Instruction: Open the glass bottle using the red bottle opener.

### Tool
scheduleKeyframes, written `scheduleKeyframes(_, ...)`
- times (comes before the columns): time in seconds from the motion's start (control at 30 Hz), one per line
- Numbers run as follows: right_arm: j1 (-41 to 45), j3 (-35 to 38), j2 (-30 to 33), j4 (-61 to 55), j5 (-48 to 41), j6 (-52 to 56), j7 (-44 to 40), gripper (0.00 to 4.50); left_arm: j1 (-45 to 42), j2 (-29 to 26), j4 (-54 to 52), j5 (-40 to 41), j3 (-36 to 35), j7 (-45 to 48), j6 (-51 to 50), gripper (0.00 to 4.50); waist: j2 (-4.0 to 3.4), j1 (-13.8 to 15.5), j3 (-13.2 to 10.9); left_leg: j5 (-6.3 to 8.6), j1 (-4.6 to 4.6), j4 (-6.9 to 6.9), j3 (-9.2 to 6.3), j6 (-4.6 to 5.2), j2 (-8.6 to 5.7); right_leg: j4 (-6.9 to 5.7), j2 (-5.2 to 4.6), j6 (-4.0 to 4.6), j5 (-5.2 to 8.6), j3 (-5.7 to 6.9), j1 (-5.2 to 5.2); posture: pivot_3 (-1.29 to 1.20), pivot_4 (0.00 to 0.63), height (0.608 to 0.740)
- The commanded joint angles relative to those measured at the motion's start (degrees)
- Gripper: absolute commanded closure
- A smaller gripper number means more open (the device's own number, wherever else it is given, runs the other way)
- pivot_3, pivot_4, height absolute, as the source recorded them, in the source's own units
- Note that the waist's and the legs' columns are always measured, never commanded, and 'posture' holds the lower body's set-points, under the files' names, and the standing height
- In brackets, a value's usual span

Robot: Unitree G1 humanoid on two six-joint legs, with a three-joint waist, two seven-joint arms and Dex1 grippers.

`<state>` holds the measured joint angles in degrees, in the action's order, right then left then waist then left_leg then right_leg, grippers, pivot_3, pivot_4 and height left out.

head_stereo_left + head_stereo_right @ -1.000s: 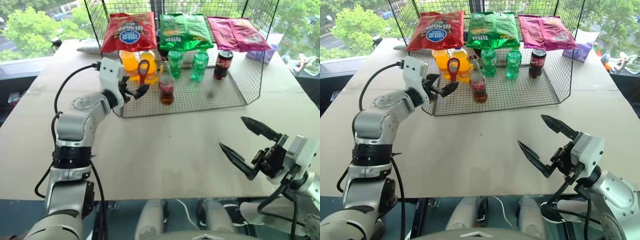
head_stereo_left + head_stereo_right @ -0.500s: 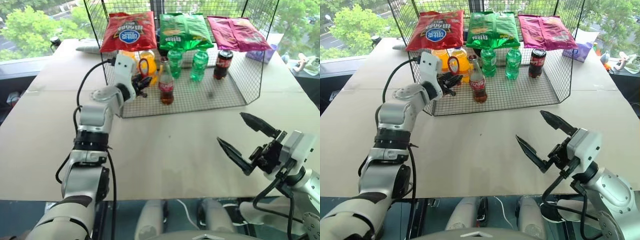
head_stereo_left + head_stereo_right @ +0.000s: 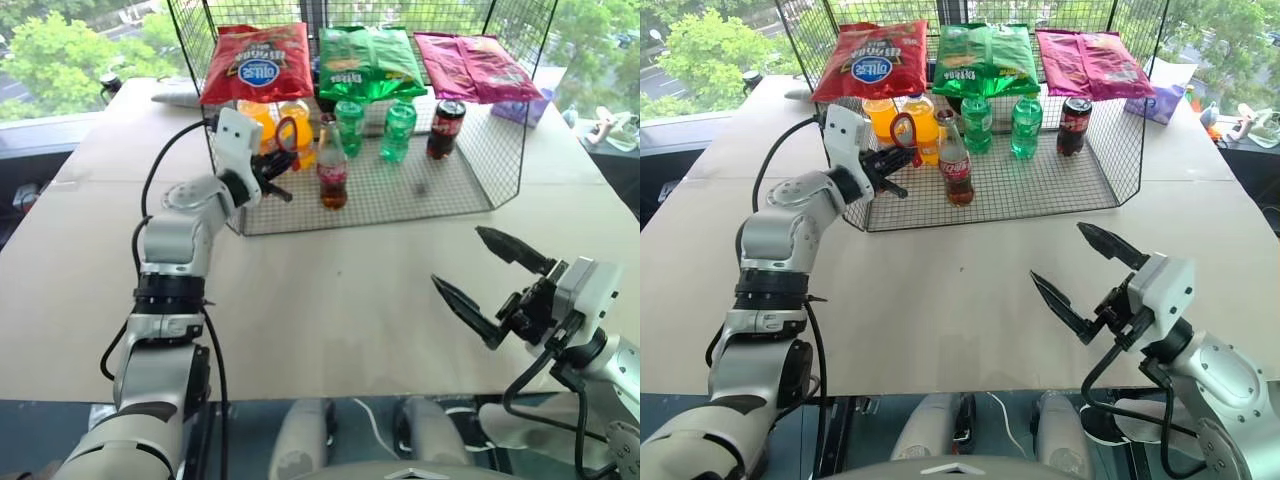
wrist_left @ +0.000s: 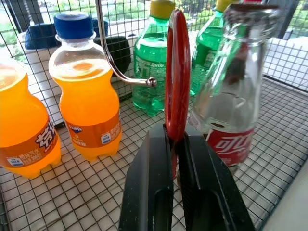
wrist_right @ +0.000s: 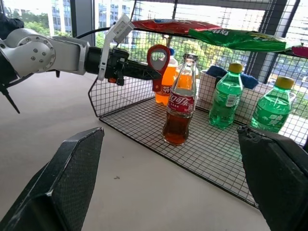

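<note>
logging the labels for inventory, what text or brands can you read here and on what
"Sprite": green bottle behind the red bottle opener.
Chinese characters, white on red: glass bottle label; not legible enough to quote.
Chinese characters: orange bottle labels; too blurred.
Snack bags on the wire rack: logos upside down, unreadable.

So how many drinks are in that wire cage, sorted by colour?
Orange plastic soda bottles: 2
Green plastic soda bottles: 2
Clear glass cola bottle with red label: 1
Stubby black-and-red cola container: 1
Total: 6
</note>
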<state>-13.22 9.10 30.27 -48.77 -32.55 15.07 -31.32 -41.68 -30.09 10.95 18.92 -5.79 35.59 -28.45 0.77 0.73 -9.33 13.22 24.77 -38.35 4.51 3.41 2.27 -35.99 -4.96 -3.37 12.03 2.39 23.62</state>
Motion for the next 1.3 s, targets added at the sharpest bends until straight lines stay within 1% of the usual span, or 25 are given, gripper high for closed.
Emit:
scheduleKeyframes(0.03, 0.5, -0.1, 1.0, -0.7, 0.3, 4.1, 2.9, 0.00, 1.6, -2.3, -5.3, 4.0, -3.4, 3.4, -1.9, 4.40, 0.00, 0.0, 0.0, 0.00, 0.01, 0.00, 0.00, 0.00, 0.01, 0.00, 0.00, 0.02, 0.00, 0.00, 0.01, 0.00, 0.150, 0.740)
scheduleKeyframes(0.13, 1.1, -0.3, 3.3, -1.4, -1.4, 8.7, 2.9, 0.00, 3.8, -3.9, -8.4, 8.2, -5.1, 6.7, -5.5, 4.40, 0.00, 0.1, 0.0, 0.00, 0.02, 0.00, -0.03, 0.00, 0.02, -0.01, 0.00, 0.14, 0.07, 0.02, 0.00, 0.00, 0.150, 0.740)
scheduleKeyframes(0.23, 2.3, 0.1, 6.8, -3.6, 0.2, 15.6, 6.2, 0.00, 5.4, -5.3, -10.7, 16.2, -8.5, 9.7, -14.3, 4.40, 0.01, 0.1, 0.0, 0.00, 0.02, -0.01, -0.03, 0.00, 0.01, -0.01, -0.03, 0.15, 0.07, 0.02, 0.00, 0.00, 0.150, 0.740)
scheduleKeyframes(0.3, 4.5, 1.1, 8.4, -4.1, -6.2, 21.0, 7.0, 0.00, 6.9, -6.7, -12.8, 23.5, -10.8, 13.4, -20.9, 4.40, 0.01, 0.0, 0.0, 0.00, 0.02, -0.04, -0.03, 0.00, 0.09, -0.04, -0.05, 0.15, 0.08, 0.01, 0.00, 0.00, 0.150, 0.740)
scheduleKeyframes(0.37, 8.1, 1.6, 9.5, -2.6, -14.4, 24.7, 5.7, 0.00, 7.1, -7.2, -13.5, 30.6, -12.9, 14.8, -28.1, 4.40, 0.02, -0.1, 0.0, 0.00, 0.00, -0.03, -0.03, 0.00, 0.12, -0.07, -0.03, 0.15, 0.08, 0.00, 0.01, 0.00, 0.150, 0.740)
scheduleKeyframes(0.43, 12.9, 1.5, 9.3, -0.3, -22.7, 27.6, 6.0, 0.00, 7.4, -7.5, -14.1, 37.4, -14.1, 15.5, -35.3, 4.40, 0.06, -0.2, 0.0, 0.00, -0.02, -0.05, -0.05, 0.00, 0.17, -0.12, -0.02, 0.14, 0.09, 0.01, 0.01, 0.00, 0.150, 0.740)
scheduleKeyframes(0.47, 15.3, 1.1, 9.1, 0.9, -26.4, 29.2, 6.9, 0.00, 7.6, -7.4, -14.4, 39.6, -14.4, 15.3, -37.7, 4.40, 0.06, -0.2, 0.0, 0.00, -0.04, -0.06, -0.06, 0.00, 0.21, -0.16, -0.02, 0.14, 0.10, 0.00, 0.01, 0.00, 0.150, 0.740)
scheduleKeyframes(0.57, 21.9, -1.2, 8.8, 4.9, -35.1, 33.7, 9.1, 0.00, 7.9, -6.6, -15.8, 43.5, -13.6, 15.0, -40.8, 4.40, 0.08, 0.0, 0.0, 0.00, -0.05, -0.08, -0.07, 0.00, 0.16, -0.19, -0.03, 0.15, 0.09, 0.00, -0.01, 0.00, 0.150, 0.740)
scheduleKeyframes(0.63, 25.8, -3.6, 8.1, 7.8, -39.8, 36.6, 10.9, 0.00, 7.5, -5.5, -16.1, 45.1, -12.8, 14.0, -42.0, 4.40, 0.10, 0.1, -0.1, 0.00, -0.04, -0.08, -0.09, 0.01, 0.11, -0.20, -0.04, 0.18, 0.09, 0.01, 0.00, 0.00, 0.150, 0.740)
scheduleKeyframes(0.7, 29.1, -5.6, 6.4, 10.7, -42.4, 38.2, 13.0, 0.00, 7.3, -4.3, -16.5, 45.8, -12.0, 13.4, -42.0, 4.40, 0.12, 0.1, -0.1, 0.00, -0.01, -0.07, -0.09, 0.01, 0.08, -0.19, -0.06, 0.19, 0.09, 0.00, 0.00, 0.00, 0.150, 0.740)
scheduleKeyframes(0.8, 33.6, -7.1, 2.4, 16.3, -47.7, 39.4, 18.6, 0.00, 7.0, -2.5, -17.2, 46.4, -10.7, 12.7, -41.5, 4.40, 0.12, -0.1, -0.1, 0.00, 0.01, -0.07, -0.07, 0.01, 0.02, -0.19, -0.05, 0.19, 0.08, -0.03, 0.01, 0.00, 0.150, 0.740)
scheduleKeyframes(0.97, 38.9, -8.0, -4.3, 21.8, -55.8, 38.5, 26.2, 0.00, 7.3, -0.3, -18.3, 48.1, -9.8, 11.4, -41.5, 4.40, 0.12, -0.1, -0.1, -0.01, 0.01, -0.07, -0.07, 0.01, 0.00, -0.24, -0.02, 0.14, 0.04, -0.05, 0.03, 0.00, 0.150, 0.740)
scheduleKeyframes(1.0, 39.8, -8.3, -5.0, 22.4, -56.4, 38.6, 27.2, 0.51, 7.5, -0.2, -18.5, 48.3, -9.6, 11.3, -41.3, 4.50, 0.12, -0.1, -0.1, -0.01, 0.01, -0.07, -0.06, 0.01, -0.01, -0.24, -0.02, 0.10, 0.02, -0.05, 0.03, 0.00, 0.150, 0.740)
scheduleKeyframes(1.03, 40.3, -8.4, -5.4, 22.7, -56.8, 38.8, 27.9, 0.87, 7.7, -0.1, -18.7, 48.4, -9.5, 11.1, -41.3, 4.50, 0.12, -0.1, -0.1, -0.01, 0.02, -0.07, -0.06, 0.01, 0.00, -0.25, -0.02, 0.01, -0.03, -0.06, 0.04, 0.00, 0.150, 0.740)
scheduleKeyframes(1.07, 40.9, -8.6, -5.9, 23.0, -57.3, 38.8, 28.6, 1.12, 7.7, 0.1, -18.8, 48.5, -9.4, 11.0, -41.3, 4.50, 0.12, -0.1, -0.1, -0.01, 0.02, -0.07, -0.06, 0.01, -0.01, -0.25, -0.02, 0.01, -0.04, -0.06, 0.05, 0.00, 0.150, 0.740)
scheduleKeyframes(1.3, 42.7, -9.8, -6.7, 23.9, -59.2, 39.7, 30.7, 1.12, 8.0, 0.2, -19.6, 48.5, -8.9, 11.2, -40.6, 4.50, 0.11, -0.1, -0.1, -0.01, 0.02, -0.07, -0.05, 0.01, 0.00, -0.26, -0.02, 0.03, -0.02, -0.06, 0.07, 0.00, 0.150, 0.740)
